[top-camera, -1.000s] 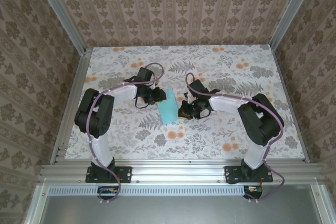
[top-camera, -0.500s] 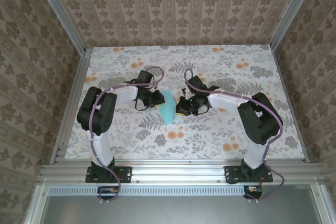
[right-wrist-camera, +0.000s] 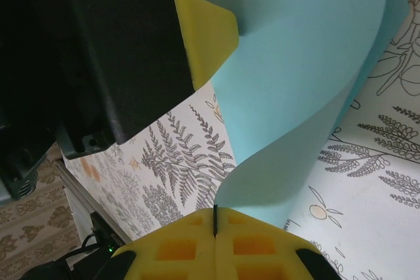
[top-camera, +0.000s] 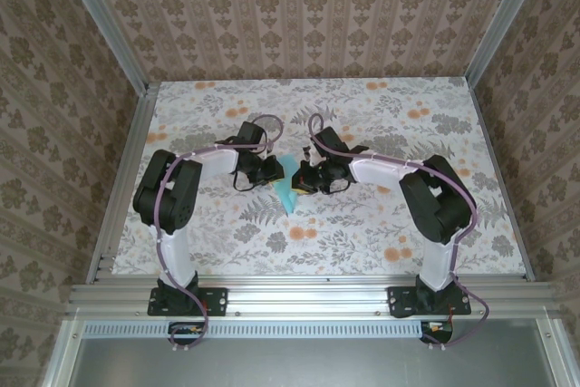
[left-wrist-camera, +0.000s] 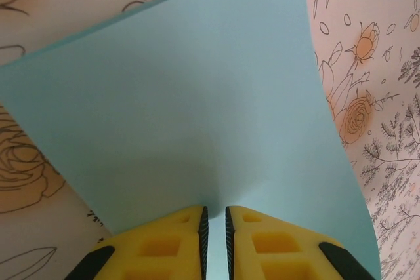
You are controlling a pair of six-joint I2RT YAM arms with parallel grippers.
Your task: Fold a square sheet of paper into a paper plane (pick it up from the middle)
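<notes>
The right gripper (right-wrist-camera: 215,222) has its yellow pads pressed flat together, and the square sheet of paper (right-wrist-camera: 308,50) comes out of the seam between them, so it is pinching one edge. From that pinch the turquoise sheet runs away in a loose twist toward the left gripper (left-wrist-camera: 214,218), one of whose fingers (right-wrist-camera: 203,31) touches the paper up and to the left. The left gripper's jaws stand narrow, with a thin slit between them. The sheet shows through that slit, but I cannot tell whether it is gripped. Beyond those pads the paper spreads as a broad bowed panel, close to the floral tabletop (left-wrist-camera: 387,96) and lifted only on the right gripper's side. No crease shows, so this looks like the first lengthwise fold, with the right gripper lifting one edge over while the left is down on the sheet. Next, the two edges likely need to be aligned squarely before the bend is pressed flat. A skewed match would spoil the centre line.
</notes>
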